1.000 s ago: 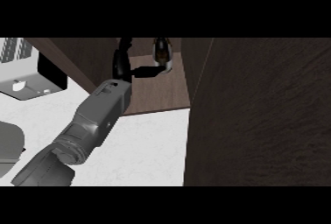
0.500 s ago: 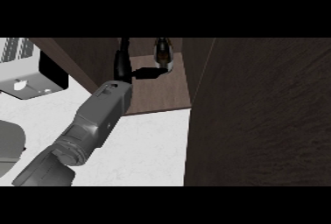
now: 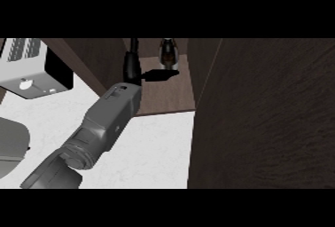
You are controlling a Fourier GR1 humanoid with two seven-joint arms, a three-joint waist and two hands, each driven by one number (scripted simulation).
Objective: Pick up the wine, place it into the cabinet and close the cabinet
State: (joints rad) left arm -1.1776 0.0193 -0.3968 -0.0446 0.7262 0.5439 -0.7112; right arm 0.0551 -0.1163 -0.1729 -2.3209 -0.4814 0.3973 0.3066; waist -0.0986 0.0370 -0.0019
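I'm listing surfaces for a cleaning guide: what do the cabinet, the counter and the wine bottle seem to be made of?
Cabinet: apparently dark brown wood, matte, with faint grain streaks across its door.
Counter: looks like white stone or marble, smooth, with pale grey mottling.
Wine bottle: likely dark glass, going by a glossy highlight, though it shows too small to be sure.
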